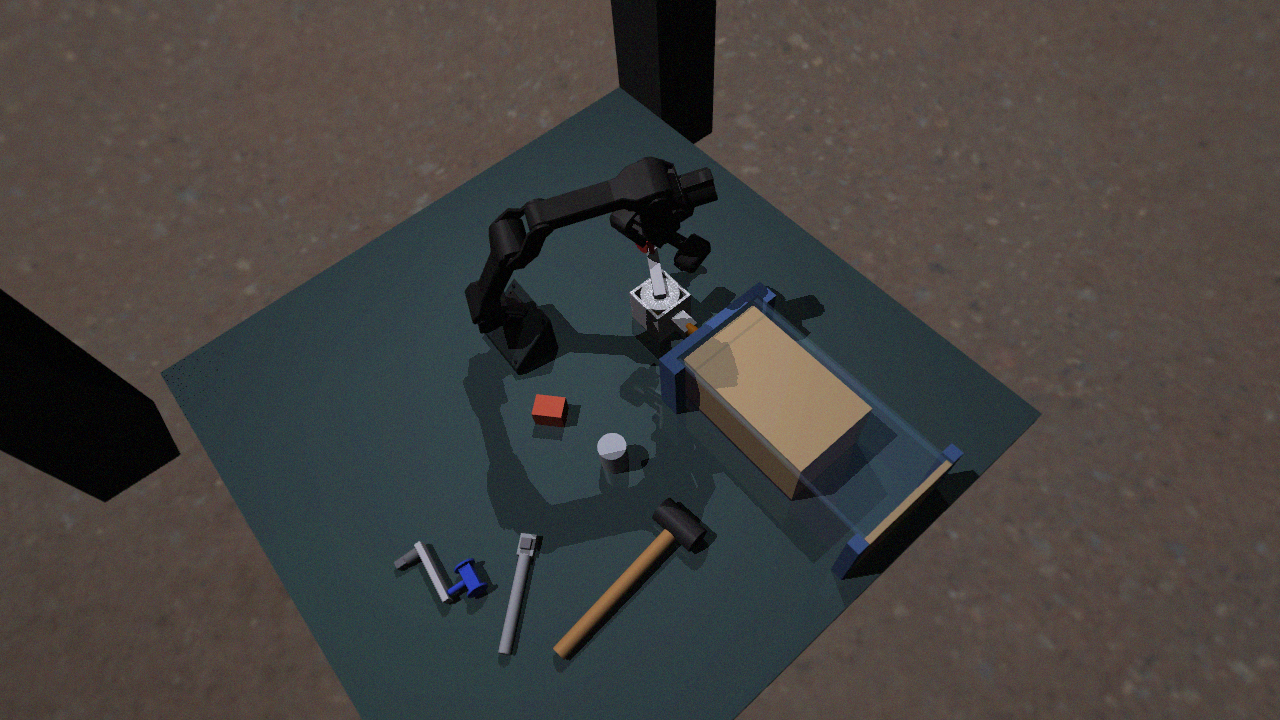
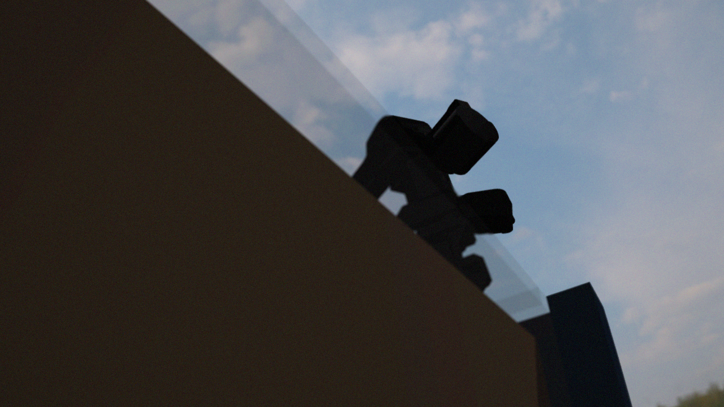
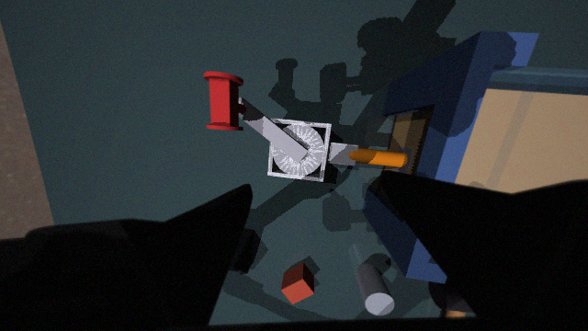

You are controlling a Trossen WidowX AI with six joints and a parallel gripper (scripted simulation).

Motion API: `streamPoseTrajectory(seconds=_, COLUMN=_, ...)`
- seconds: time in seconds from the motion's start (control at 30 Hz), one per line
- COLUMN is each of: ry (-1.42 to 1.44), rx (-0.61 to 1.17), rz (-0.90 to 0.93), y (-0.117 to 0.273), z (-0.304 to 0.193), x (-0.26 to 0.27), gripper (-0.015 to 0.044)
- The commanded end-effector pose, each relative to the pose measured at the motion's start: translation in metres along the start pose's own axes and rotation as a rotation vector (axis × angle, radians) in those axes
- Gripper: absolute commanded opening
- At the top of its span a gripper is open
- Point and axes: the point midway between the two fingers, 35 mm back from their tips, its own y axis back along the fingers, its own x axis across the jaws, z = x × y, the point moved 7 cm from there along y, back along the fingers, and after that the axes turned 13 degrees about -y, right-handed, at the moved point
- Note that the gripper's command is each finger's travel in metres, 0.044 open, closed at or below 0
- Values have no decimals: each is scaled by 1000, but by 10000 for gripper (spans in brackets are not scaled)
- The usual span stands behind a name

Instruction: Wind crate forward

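My gripper (image 1: pixel 660 240) (image 3: pixel 317 181) is open and empty above the winch. The hand winch (image 1: pixel 659 293) (image 3: pixel 317 173) has the crank handle seated on its top; the key is hidden. The crank's red grip (image 3: pixel 223 102) stands up, left of the winch in the wrist view and outside the fingers. A short orange strap (image 3: pixel 378 157) runs from the winch to the frame's mouth. The tan crate (image 1: pixel 778 385) (image 3: pixel 528 138) looks flat inside the clear-panelled cubby, its front close behind the blue frame (image 1: pixel 673 394) (image 3: pixel 441 87). I cannot tell whether they touch.
A red block (image 1: pixel 548 409) (image 3: pixel 298 285) and a grey cylinder (image 1: pixel 612 447) (image 3: pixel 378 301) stand near the arm base. A blue-gripped crank (image 1: pixel 434 571), a grey wrench (image 1: pixel 514 600) and a mallet (image 1: pixel 617 591) lie toward the near edge. The cubby's clear panels extend beyond the crate.
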Motion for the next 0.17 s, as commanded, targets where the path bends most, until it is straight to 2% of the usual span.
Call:
streamPoseTrajectory(seconds=0.0, ry=18, rx=5, rz=-11, y=3, z=3, x=3, gripper=440)
streamPoseTrajectory(seconds=0.13, ry=18, rx=5, rz=-11, y=3, z=3, x=3, gripper=440)
